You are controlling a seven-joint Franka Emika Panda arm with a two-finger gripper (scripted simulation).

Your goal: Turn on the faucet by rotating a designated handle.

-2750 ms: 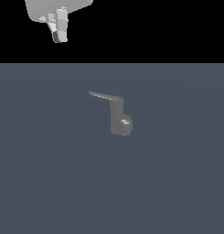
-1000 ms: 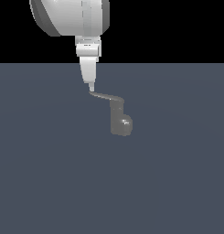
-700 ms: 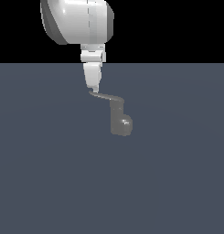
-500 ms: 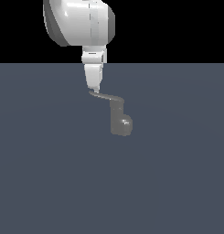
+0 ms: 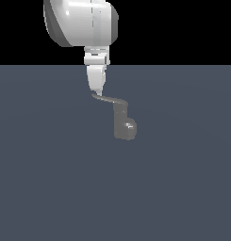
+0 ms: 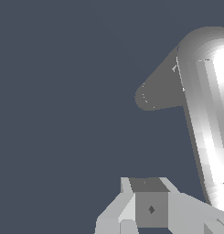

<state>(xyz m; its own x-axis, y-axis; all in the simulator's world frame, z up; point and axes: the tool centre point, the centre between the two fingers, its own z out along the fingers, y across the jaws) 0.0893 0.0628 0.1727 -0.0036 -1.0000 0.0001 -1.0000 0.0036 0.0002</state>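
Since the earliest frame, where only the tip of the arm shows at the upper left of the exterior view, the gripper (image 5: 96, 90) has come down and across to the free end of the handle (image 5: 110, 99); over the last half second it barely shifts. The faucet has not moved, and the handle points the same way as before.

The faucet (image 5: 122, 123) stands on the flat slate-grey floor (image 5: 183, 188), above the middle of the visible surface and well clear of its edges. Its short dull-grey column rises upright, with a rounded shiny bulge (image 5: 130, 126) at the base on the exterior view's right. The thin, slightly curved handle projects from the column's top toward the exterior view's left.

The large white arm (image 5: 81, 22) hangs straight above, and the gripper narrows to a tip that meets the handle's outer end. The fingers appear together as one tapering shape in the exterior view, but whether they pinch the handle or only touch it cannot be told.

In the wrist view the handle (image 6: 207, 119) runs close past the camera as a bright rounded bar, with the grey column (image 6: 160, 91) behind it and one blocky finger (image 6: 150, 205) near the lever.
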